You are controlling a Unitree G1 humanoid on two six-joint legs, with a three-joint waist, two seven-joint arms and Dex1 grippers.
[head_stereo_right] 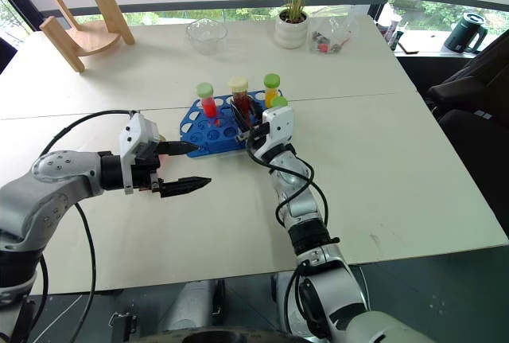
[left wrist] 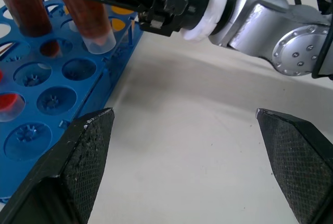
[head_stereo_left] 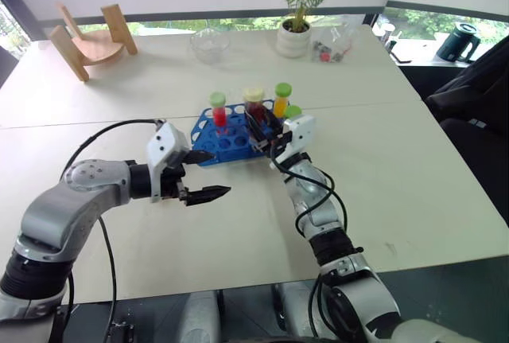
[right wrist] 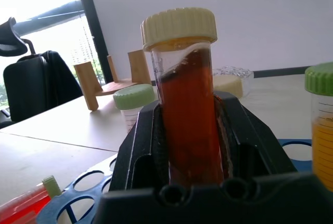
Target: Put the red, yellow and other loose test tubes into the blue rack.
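In the rack (head_stereo_left: 227, 138) stand a red tube (head_stereo_left: 219, 110) and a yellow tube (head_stereo_left: 281, 99); the right gripper (head_stereo_left: 262, 126) clamps the brown tube (right wrist: 188, 115); the left gripper (head_stereo_left: 208, 174) gapes empty.

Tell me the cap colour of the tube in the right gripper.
Cream, seen best in the right wrist view: the tube wears a cream cap.

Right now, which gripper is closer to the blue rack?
Right. The right gripper is over the blue rack, shut on the cream-capped tube; the left gripper hovers open beside its near edge.
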